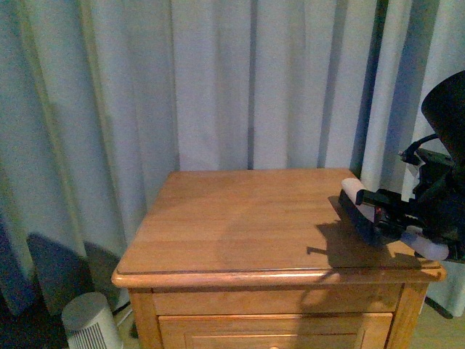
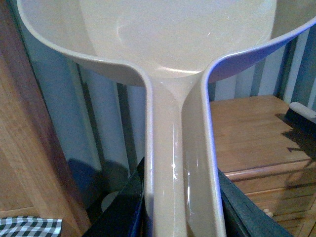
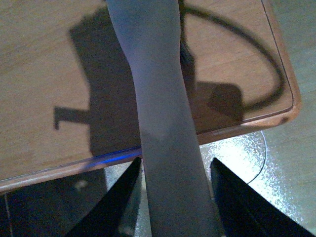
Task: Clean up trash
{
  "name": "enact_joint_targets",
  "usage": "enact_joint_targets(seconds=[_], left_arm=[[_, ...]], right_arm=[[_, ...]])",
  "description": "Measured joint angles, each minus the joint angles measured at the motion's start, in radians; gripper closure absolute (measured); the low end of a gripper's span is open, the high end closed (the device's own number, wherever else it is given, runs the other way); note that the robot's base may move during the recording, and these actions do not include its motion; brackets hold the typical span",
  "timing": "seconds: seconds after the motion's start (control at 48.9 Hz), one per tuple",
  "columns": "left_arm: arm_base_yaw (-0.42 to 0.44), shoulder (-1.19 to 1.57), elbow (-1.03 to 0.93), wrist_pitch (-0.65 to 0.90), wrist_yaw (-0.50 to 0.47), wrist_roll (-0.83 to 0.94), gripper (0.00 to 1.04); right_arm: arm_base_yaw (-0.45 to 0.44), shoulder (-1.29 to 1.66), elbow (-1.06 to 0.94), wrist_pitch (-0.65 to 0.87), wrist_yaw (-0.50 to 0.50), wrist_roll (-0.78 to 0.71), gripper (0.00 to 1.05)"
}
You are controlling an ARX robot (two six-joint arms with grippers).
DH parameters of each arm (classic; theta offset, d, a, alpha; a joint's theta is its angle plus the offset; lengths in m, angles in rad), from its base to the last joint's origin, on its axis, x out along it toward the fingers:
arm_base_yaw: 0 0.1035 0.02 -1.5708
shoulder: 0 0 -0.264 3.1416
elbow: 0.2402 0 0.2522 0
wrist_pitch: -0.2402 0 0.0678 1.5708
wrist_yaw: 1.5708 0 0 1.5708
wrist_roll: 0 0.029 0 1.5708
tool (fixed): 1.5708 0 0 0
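Observation:
No trash shows in any view. My left gripper (image 2: 180,197) is shut on the handle of the pinkish-beige dustpan (image 2: 168,39), whose wide pan fills the left wrist view; this arm is outside the front view. At the right end of the wooden nightstand (image 1: 240,218), my right gripper (image 1: 407,218) is shut on the brush (image 1: 360,207), whose dark bristles rest on or just above the tabletop. In the right wrist view the pale brush handle (image 3: 158,98) runs between the dark fingers of the right gripper (image 3: 173,182), over the table's front edge (image 3: 74,165).
Pale curtains (image 1: 218,80) hang behind the nightstand. A white ribbed appliance (image 1: 91,323) stands on the floor at its lower left. A drawer front (image 1: 276,338) lies under the top. Checkered cloth (image 2: 29,227) and a wooden panel (image 2: 24,148) lie near the left arm.

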Motion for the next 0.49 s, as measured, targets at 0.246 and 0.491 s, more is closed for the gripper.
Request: enact_joint_targets(seconds=[0.246, 0.491], left_arm=[[0.0, 0.0, 0.0, 0.0, 0.0, 0.0, 0.78], [0.0, 0.0, 0.0, 0.0, 0.0, 0.0, 0.78]], right_arm=[[-0.005, -0.002, -0.006, 0.033, 0.008, -0.027, 0.84], [-0.008, -0.09, -0.105, 0.165, 0.115, -0.161, 0.84]])
